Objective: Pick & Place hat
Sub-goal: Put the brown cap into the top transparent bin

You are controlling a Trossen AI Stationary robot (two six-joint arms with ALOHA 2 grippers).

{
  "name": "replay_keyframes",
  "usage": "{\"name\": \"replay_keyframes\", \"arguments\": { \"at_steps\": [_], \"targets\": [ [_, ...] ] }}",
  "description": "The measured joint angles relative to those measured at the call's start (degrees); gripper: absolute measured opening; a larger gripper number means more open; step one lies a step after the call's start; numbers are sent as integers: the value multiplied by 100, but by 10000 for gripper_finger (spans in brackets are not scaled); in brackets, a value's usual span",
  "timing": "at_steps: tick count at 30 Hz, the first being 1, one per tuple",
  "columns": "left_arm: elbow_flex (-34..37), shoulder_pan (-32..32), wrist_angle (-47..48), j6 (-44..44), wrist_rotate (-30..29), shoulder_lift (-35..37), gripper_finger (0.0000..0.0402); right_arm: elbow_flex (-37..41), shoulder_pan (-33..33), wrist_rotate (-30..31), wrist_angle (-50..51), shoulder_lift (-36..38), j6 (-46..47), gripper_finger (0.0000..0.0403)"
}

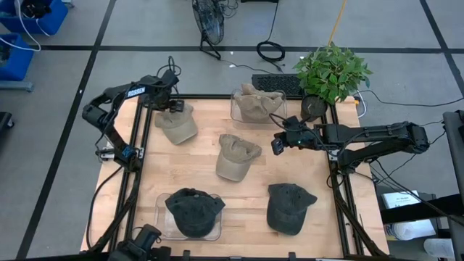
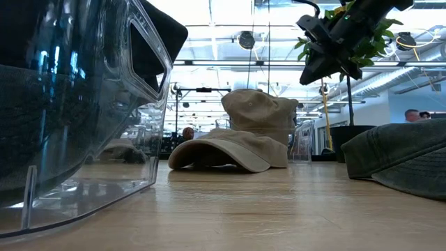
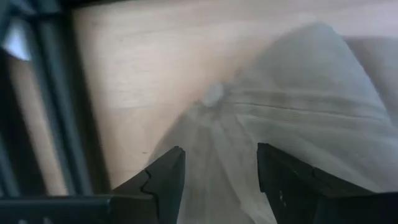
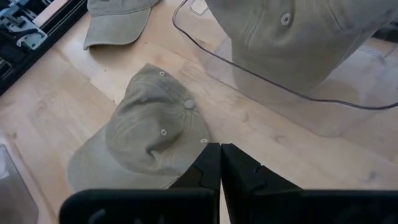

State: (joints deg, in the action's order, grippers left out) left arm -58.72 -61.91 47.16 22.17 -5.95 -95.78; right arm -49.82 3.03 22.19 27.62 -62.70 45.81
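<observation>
Hovering over the far-left tan hat (image 1: 176,125), the left gripper (image 3: 217,180) has fingers apart astride its crown; right gripper (image 4: 220,163) fingers together above the table (image 1: 246,192).

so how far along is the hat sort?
Done: one tan hat sits in the far clear bin, one dark hat in the near bin. In hand: left tool open over the far-left tan hat. Left: middle tan hat, loose dark hat.
</observation>
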Motion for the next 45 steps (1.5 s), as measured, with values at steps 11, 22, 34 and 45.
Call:
{"name": "replay_keyframes", "arguments": {
  "at_steps": [11,22,34,45],
  "targets": [
    [-11,286,-65,246,-656,-271,173,0,-13,-303,-9,0,-331,0],
    [37,515,-331,685,647,-340,161,0,-13,-306,-68,0,-512,0],
    [37,879,-548,-209,377,-191,159,0,-13,-305,-87,0,-646,0],
    [37,881,-404,-1877,363,-191,159,0,-2,-295,-115,0,-610,0]
  ]
}}
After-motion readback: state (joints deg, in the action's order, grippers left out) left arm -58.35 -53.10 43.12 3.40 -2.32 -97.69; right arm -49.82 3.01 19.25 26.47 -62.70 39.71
